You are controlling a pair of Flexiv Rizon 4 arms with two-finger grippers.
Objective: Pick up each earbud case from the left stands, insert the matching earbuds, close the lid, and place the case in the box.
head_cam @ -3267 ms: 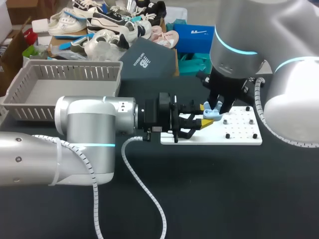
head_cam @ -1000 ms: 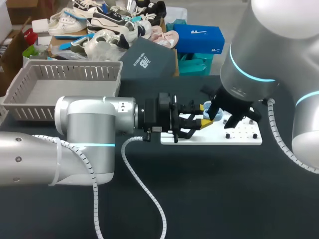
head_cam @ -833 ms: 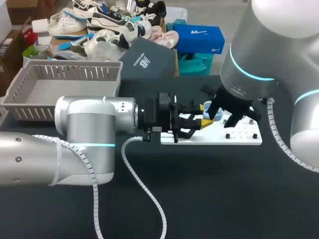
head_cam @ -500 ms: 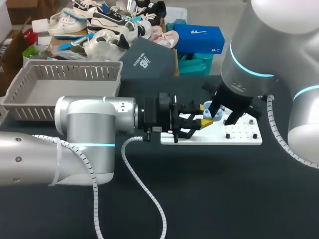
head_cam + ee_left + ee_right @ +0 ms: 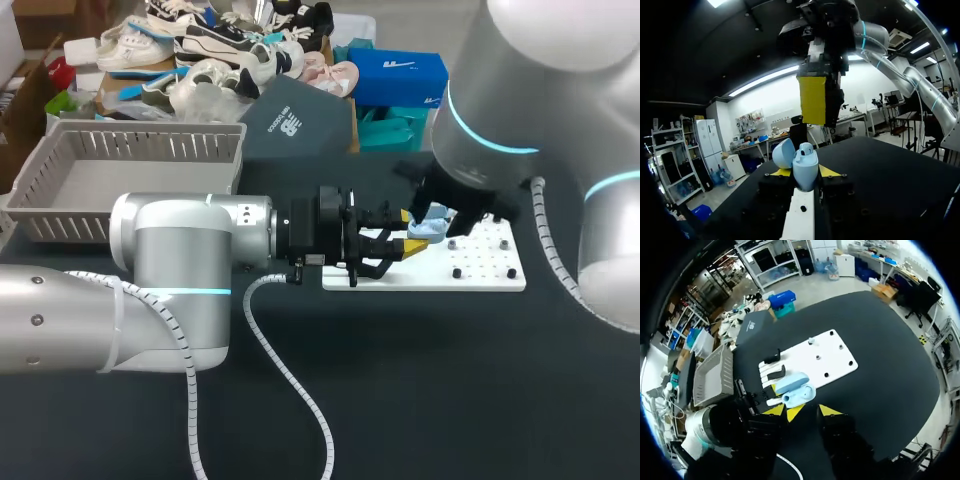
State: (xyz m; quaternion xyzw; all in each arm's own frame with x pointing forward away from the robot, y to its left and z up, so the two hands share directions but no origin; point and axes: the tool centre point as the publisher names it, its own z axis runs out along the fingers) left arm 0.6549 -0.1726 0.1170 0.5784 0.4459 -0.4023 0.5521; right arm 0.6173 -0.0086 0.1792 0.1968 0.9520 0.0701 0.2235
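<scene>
My left gripper (image 5: 412, 238) is shut on a light blue earbud case (image 5: 431, 229) and holds it upright over the middle of the white pegboard (image 5: 487, 270). In the left wrist view the case (image 5: 805, 169) sits between the fingers with its lid (image 5: 783, 152) swung open and a small earbud (image 5: 806, 148) seated in its top. My right gripper (image 5: 441, 213) hangs just above the case with one yellow pad (image 5: 812, 100) showing. In the right wrist view the right gripper (image 5: 811, 411) stands open and empty, with the open case (image 5: 795, 389) just ahead of it.
A grey slatted basket (image 5: 60, 150) stands at the far left of the table. Two black stands (image 5: 774, 366) rise from the pegboard's (image 5: 832, 357) left end, and small black pegs dot the rest of it. Dark tabletop lies in front of the board.
My right gripper has opened a little wider above the case, which now shows more fully. The left arm and the case have stayed in place.
</scene>
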